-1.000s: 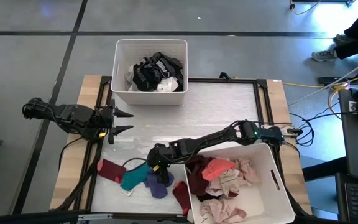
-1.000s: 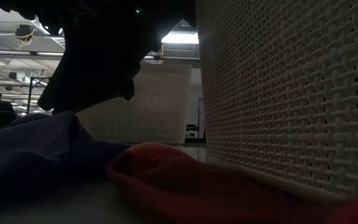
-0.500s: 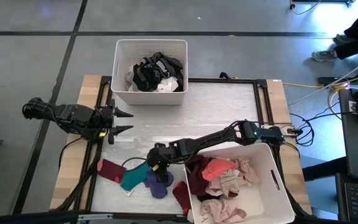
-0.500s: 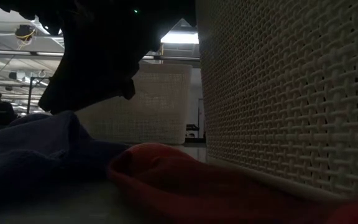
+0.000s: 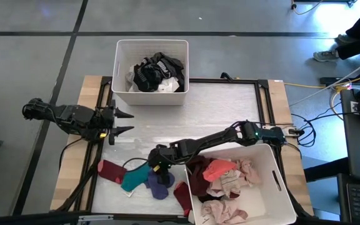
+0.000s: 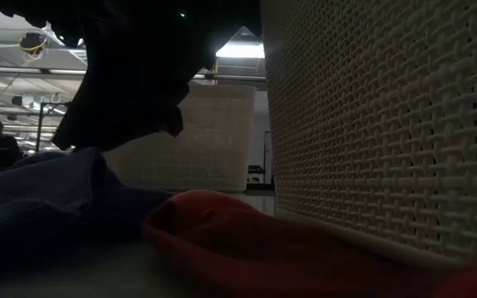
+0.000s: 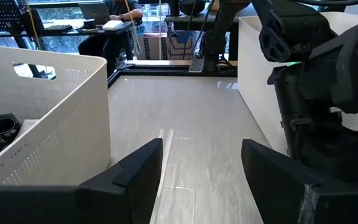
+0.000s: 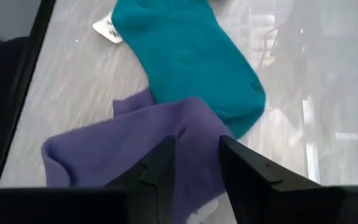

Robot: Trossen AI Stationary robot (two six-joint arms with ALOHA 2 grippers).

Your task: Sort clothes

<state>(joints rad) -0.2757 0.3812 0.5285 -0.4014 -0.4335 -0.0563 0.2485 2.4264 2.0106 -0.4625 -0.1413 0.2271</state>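
The right claw (image 5: pixel 157 164) hangs low over a small soft purple fabric garment (image 8: pixel 142 152) on the pale bench (image 5: pixel 217 109), its fingers partly parted and straddling the cloth, with nothing yet visibly gripped. Just beside lie a teal sock (image 8: pixel 188 62) and a maroon sock (image 5: pixel 111 169); a second maroon piece (image 5: pixel 182 195) rests against the near white plastic bin (image 5: pixel 280 181), which holds pink and beige garments. The far white plastic bin (image 5: pixel 152 99) holds the dark ones. The left claw (image 5: pixel 122 122) waits near the bench's left edge, fingers spread and empty. The risk: purple overlaps teal, so a pinch here may drag both, or slip off thin fabric.
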